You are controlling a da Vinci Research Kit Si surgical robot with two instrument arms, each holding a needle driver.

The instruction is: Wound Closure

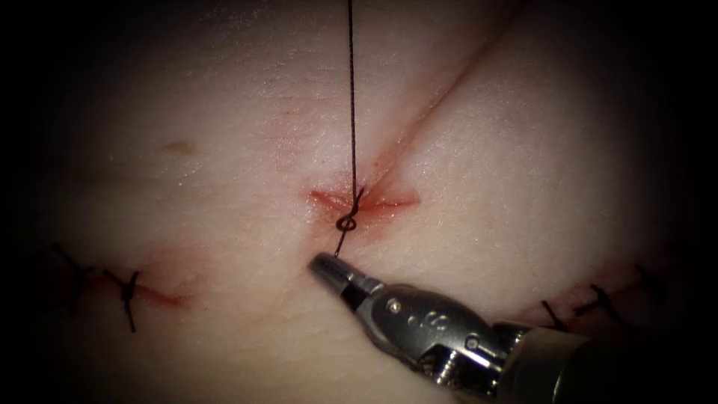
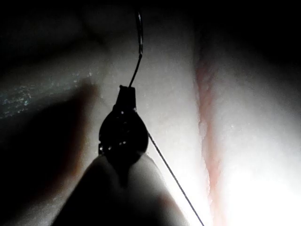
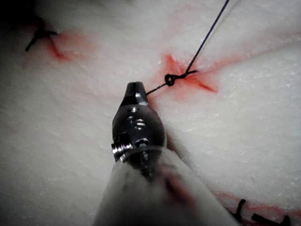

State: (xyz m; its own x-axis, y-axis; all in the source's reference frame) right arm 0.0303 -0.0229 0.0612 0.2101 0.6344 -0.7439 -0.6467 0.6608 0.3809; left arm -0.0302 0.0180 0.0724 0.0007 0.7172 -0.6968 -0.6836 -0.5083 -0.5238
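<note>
While the right tool (image 1: pixel 323 263) grips thread (image 1: pixel 351 112), the left tool (image 2: pixel 127 92) holds it near the needle (image 2: pixel 138 42).

Surgical practice bench: sutured tissue (image 1: pixel 224 135), thread (image 1: pixel 351 90), robot tool (image 1: pixel 419 322).

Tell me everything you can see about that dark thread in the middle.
The thread is thin, dark and taut. It runs straight down from above to a small looped knot on the cut, amid red fluid on the tissue. A short tail leaves the knot to the right tool, whose jaws are shut on its end.
</note>
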